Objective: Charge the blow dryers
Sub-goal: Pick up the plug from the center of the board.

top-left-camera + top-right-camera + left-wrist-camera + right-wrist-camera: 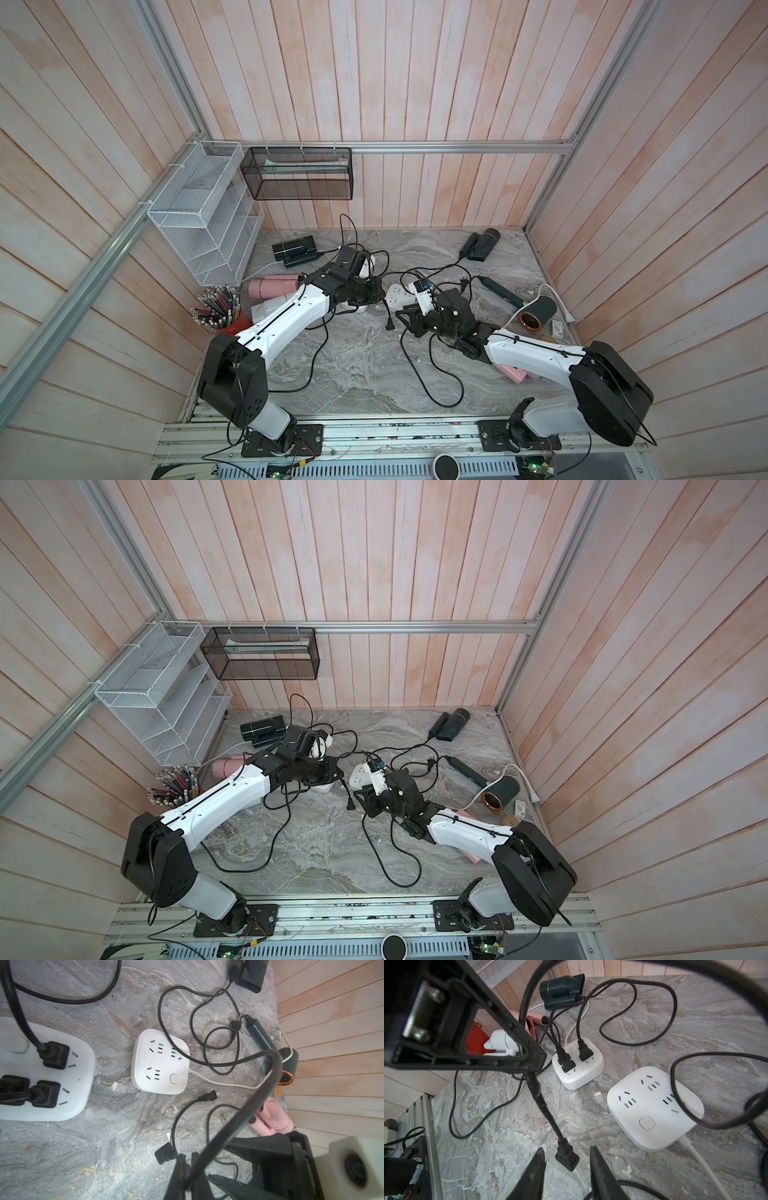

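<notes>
My left gripper [188, 1155] is shut on a black cord [239, 1118]. In the right wrist view that cord hangs from it down to a black plug [568, 1159], just above the marble top. My right gripper [566, 1148] is open, one finger on each side of the plug without touching it. In both top views the two grippers [380, 295] [401, 324] meet mid-table by the plug [389, 325]. Blow dryers lie around: black [295, 249], dark [482, 243], teal with a copper ring [538, 311], pink [270, 286], pale grey [266, 309], and pink [515, 374] under my right arm.
A white power strip [581, 1076] holds three black plugs. Beside it, a second white strip [654, 1109] shows bare sockets with a cord looped over it. Loose cords cross the marble. A red cup of pencils [218, 309] and wire racks [199, 220] stand at the left wall.
</notes>
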Robot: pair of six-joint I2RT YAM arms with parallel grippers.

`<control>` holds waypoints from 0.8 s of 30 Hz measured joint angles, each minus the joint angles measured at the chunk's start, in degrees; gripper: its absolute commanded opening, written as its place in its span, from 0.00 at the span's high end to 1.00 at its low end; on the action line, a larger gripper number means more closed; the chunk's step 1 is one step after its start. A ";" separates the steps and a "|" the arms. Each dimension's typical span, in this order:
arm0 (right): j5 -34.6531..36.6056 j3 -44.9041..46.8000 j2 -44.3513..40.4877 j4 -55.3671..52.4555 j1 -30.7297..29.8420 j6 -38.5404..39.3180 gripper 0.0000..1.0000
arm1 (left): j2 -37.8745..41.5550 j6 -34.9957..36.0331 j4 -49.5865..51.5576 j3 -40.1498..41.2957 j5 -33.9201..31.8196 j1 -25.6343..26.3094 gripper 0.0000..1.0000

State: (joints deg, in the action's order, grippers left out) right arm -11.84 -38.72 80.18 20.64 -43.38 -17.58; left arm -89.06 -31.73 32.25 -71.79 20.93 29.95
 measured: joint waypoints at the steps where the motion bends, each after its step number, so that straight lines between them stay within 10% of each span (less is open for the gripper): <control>1: 0.00 -0.39 0.24 0.13 0.02 0.04 0.63 | 0.00 -0.11 0.00 -0.09 0.31 -0.22 0.93; 24: -5.88 -5.44 6.49 0.31 0.39 2.51 0.69 | -0.02 -0.68 -0.09 -0.61 3.28 -1.09 0.92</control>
State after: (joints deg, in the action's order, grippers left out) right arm -17.72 -44.16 86.67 20.95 -42.98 -15.07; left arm -89.08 -32.40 32.16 -72.40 24.21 28.86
